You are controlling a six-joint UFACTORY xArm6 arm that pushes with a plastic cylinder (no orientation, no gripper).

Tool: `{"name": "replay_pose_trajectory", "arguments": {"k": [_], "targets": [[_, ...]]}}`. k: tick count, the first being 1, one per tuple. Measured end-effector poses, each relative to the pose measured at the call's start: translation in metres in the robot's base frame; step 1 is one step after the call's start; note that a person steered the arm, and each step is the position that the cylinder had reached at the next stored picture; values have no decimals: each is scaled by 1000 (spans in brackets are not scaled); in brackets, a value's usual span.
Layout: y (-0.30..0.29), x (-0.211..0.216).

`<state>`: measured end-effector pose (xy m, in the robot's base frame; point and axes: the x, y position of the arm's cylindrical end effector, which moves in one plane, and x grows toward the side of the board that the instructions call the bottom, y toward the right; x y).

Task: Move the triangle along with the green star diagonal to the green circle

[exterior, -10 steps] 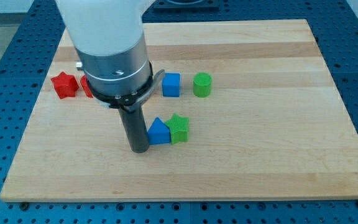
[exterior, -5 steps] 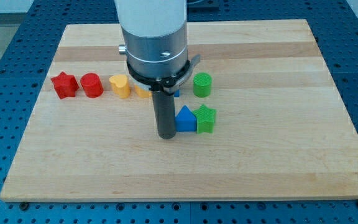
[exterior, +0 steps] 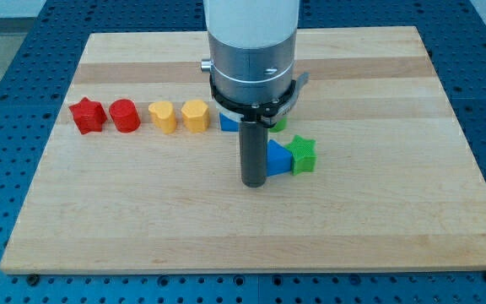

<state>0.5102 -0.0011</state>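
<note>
My tip (exterior: 254,182) rests on the board, touching the left side of the blue triangle (exterior: 278,157). The green star (exterior: 303,154) sits against the triangle's right side. The green circle (exterior: 278,124) is almost wholly hidden behind the arm; only a sliver shows just above the triangle. The pair lies just below and slightly right of where the circle stands.
A row runs along the view's left: red star (exterior: 87,115), red cylinder (exterior: 125,115), yellow heart (exterior: 164,116), yellow block (exterior: 195,114). A blue cube (exterior: 229,122) is partly hidden behind the arm. The wooden board (exterior: 378,211) ends at its edges on blue perforated table.
My tip has slid to the view's right, pushing the blue triangle and green star with it. The arm now covers the green circle and most of the blue cube.
</note>
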Motion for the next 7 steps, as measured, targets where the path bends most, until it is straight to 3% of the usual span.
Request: {"name": "replay_pose_trajectory", "arguments": {"k": [5, 7], "targets": [[85, -5], [72, -5]]}}
